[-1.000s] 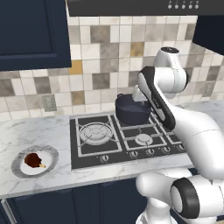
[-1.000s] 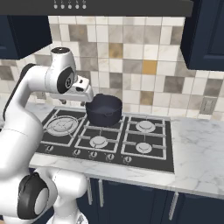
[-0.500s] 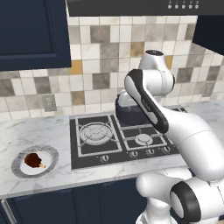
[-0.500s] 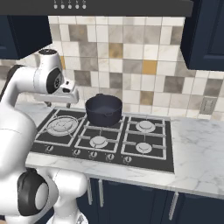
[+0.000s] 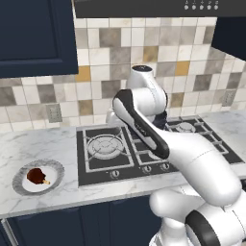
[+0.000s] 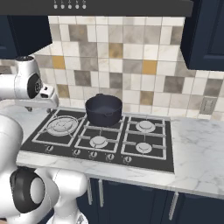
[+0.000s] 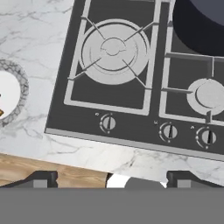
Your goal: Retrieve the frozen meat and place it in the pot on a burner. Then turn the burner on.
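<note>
one frozen meat (image 5: 38, 176) lies on plate (image 5: 55, 168).

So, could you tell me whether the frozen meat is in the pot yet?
Not yet. The frozen meat lies on the plate left of the cooktop; the pot sits on a back burner.

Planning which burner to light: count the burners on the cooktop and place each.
4 in sight: large left burner, front middle burner, back right burner, front right burner. A fifth may be hidden under the pot, back middle.
</note>
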Motion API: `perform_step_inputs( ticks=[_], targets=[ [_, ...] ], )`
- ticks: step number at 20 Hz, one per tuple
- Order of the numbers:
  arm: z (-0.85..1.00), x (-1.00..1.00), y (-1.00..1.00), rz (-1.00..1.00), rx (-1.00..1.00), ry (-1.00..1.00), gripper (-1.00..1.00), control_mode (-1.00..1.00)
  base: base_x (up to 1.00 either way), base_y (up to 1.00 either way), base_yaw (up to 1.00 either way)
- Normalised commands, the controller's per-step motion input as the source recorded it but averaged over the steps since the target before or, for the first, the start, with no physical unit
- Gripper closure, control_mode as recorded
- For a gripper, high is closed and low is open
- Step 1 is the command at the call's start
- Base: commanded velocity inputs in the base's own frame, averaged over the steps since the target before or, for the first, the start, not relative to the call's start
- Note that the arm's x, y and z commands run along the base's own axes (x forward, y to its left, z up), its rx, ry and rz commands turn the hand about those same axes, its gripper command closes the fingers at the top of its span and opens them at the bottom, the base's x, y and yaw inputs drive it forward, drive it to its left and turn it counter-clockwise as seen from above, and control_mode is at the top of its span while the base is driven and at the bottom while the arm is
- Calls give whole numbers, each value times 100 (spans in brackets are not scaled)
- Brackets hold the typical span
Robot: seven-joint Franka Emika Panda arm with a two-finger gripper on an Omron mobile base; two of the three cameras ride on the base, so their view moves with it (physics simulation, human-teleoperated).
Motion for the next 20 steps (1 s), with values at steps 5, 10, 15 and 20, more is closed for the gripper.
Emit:
perform_step_inputs(
  ticks=[5,10,15,20],
  targets=[
    [-10,-35,60,3,0,0,-100,-100,0,0,0],
    [-5,-31,68,4,0,0,-100,-100,0,0,0],
    [0,-27,75,5,0,0,-100,-100,0,0,0],
    [-4,-7,75,3,0,1,-100,-100,0,0,0]
  ],
)
